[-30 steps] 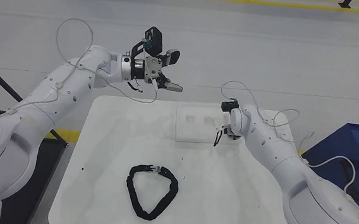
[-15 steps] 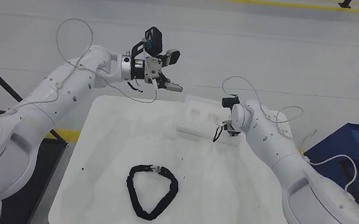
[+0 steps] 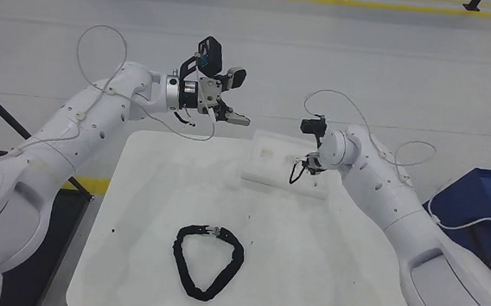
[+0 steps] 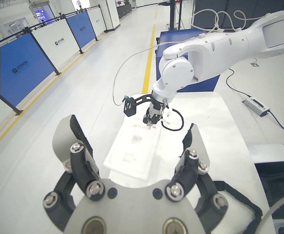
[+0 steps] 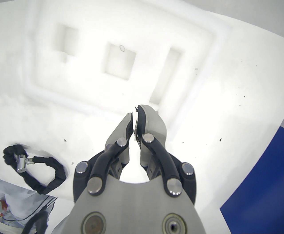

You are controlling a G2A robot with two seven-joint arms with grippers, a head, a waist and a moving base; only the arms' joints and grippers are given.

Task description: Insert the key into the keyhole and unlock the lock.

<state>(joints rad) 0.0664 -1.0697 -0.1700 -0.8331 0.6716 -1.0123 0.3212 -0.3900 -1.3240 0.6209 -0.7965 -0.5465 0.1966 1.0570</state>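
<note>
A black fabric-covered chain lock [image 3: 208, 263] lies looped on the white table [image 3: 135, 231], and its silver lock barrel [image 5: 21, 162] shows in the right wrist view. My right gripper [image 3: 308, 165] hangs just above the right end of a white foam tray [image 3: 267, 159]. It is shut on a thin metal key [image 5: 135, 126], whose edge shows between the pads. My left gripper [image 3: 239, 118] is held high over the table's far edge, open and holding nothing. In the left wrist view the foam tray [image 4: 133, 150] and the right gripper [image 4: 150, 123] lie ahead of it.
The foam tray [image 5: 88, 73] has three rectangular pockets, and a small ring [image 5: 122, 47] sits at the edge of the middle one. A blue bin [image 3: 475, 206] stands off the table's right side. Bare table surrounds the chain.
The right gripper has risen and moved toward the table's far edge. The foam tray has shifted that way and turned slightly. The left arm and the chain lock have not moved.
</note>
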